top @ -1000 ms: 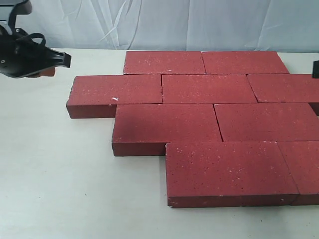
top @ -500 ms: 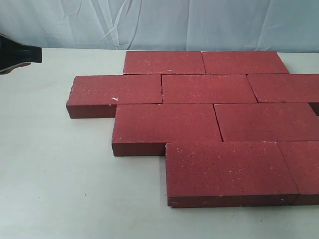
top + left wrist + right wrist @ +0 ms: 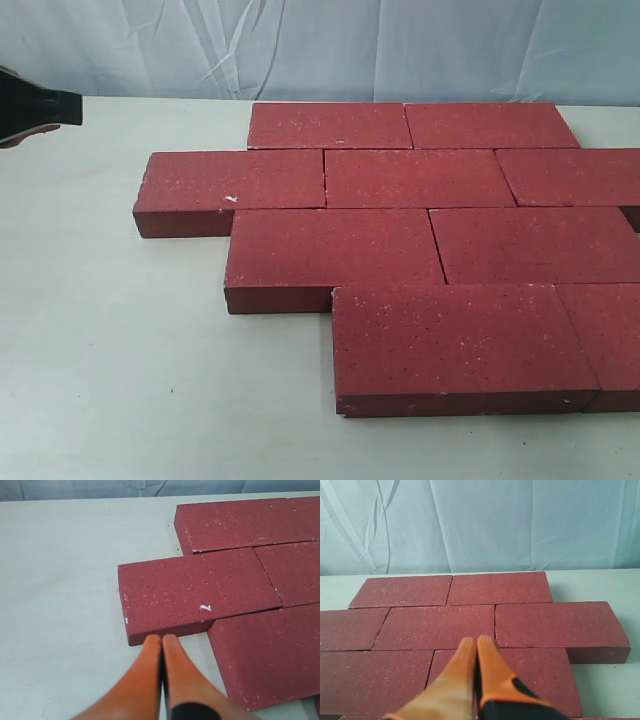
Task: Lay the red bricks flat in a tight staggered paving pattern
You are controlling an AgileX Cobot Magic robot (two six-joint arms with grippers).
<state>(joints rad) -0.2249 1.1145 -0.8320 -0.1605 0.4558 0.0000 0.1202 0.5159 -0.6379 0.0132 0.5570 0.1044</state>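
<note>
Bricks (image 3: 420,230) lie flat, staggered and tight on the table (image 3: 120,350). Left tool (image 3: 161,639) beside them, right tool (image 3: 476,642) above them, both pinched closed, empty.

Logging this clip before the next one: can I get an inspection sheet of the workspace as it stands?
Surface: pale matte table, a few tiny dark specks.
Job's things: red bricks, nine showing, all flat in four staggered rows with close joints; the right-hand ones are cut off by the exterior view's edge.
Clutter: nothing seen, apart from a white fleck on the leftmost brick.
Grippers: left gripper fingers together, holding nothing; right gripper the same, above the bricks.
Cables: nothing seen.
Surroundings: wrinkled pale blue cloth backdrop.
</note>
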